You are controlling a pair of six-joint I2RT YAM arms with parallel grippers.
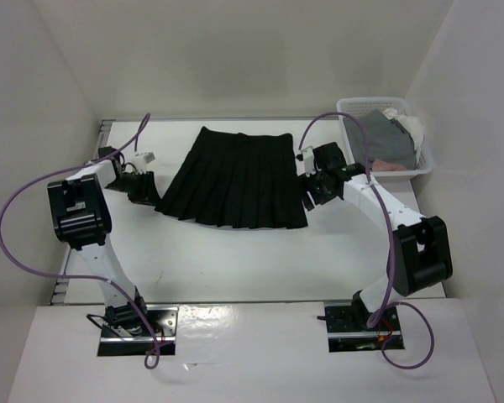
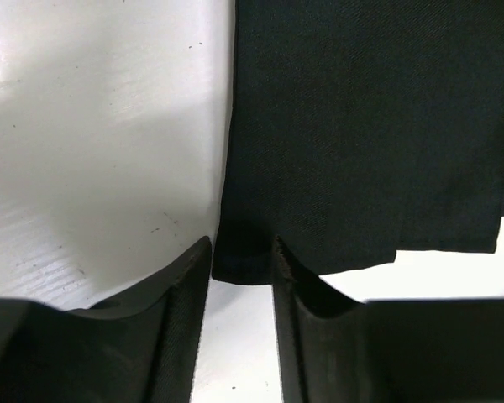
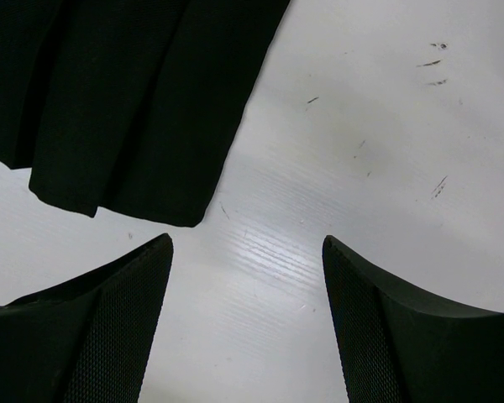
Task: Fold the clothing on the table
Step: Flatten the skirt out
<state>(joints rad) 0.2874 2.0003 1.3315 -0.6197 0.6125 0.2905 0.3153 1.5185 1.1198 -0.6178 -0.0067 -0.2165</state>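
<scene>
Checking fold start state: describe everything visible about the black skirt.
The black pleated skirt lies flat and unfolded on the white table, narrow waistband at the far side, wide hem toward the arms. The fabric looks soft and matte, with vertical pleats. Its left hem corner sits between the fingers of the left pincer; whether it is clamped is unclear. The open right pincer hovers beside the right hem corner, not touching.

Plain white walls on 3 sides, soft even light

No text, labels or numbers are readable.
</scene>
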